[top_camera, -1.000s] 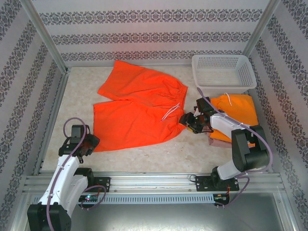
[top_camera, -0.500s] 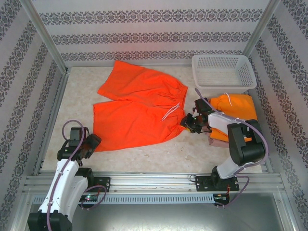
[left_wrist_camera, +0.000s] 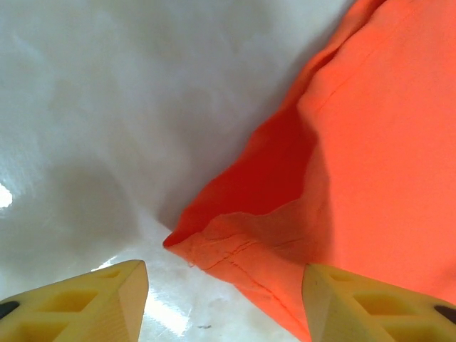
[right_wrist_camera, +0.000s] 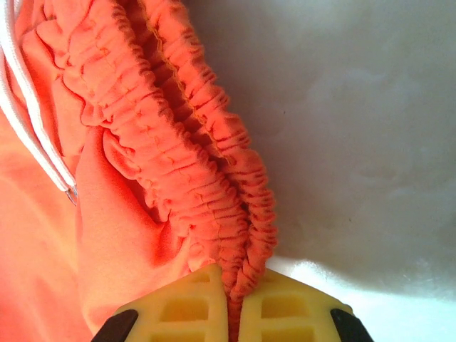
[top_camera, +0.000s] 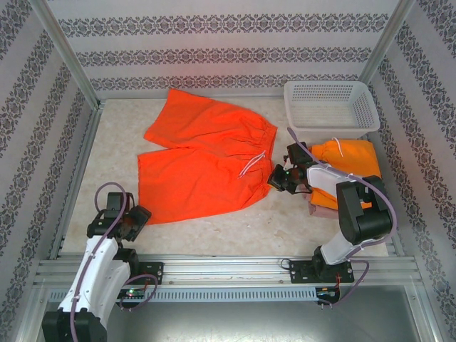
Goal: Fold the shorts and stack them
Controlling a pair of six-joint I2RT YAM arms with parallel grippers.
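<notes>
Reference point: the white mesh basket [top_camera: 365,107], standing at the far right corner of the table [top_camera: 235,221].

Red-orange shorts [top_camera: 206,167]: found spread flat and unfolded to the left of the basket, waistband [top_camera: 269,146] toward the basket and both legs running away from it. A white drawstring [top_camera: 251,165] lay loose over the cloth just inside the waistband.

Orange shorts [top_camera: 353,160]: found folded, directly in front of the basket and close to its near wall. A strip of the pink shorts [top_camera: 311,208] showed beneath them at the edge farther from the basket; how that pair was folded could not be made out.

Right gripper [top_camera: 279,179]: located in front of the basket's left end, between the folded pile and the red-orange pair. In the wrist view the right gripper [right_wrist_camera: 233,299] had its jaws pressed together on the gathered elastic waistband [right_wrist_camera: 214,185], with a fold of it pinched between the yellow fingers [right_wrist_camera: 182,306].

Left gripper [top_camera: 135,217]: located well apart from the basket, at the near left hem corner of the red-orange shorts. In the wrist view the left gripper [left_wrist_camera: 224,299] stood with its jaws partly apart, the hem corner [left_wrist_camera: 214,246] lying between the fingers [left_wrist_camera: 92,299]. Nothing was gripped by it yet.
</notes>
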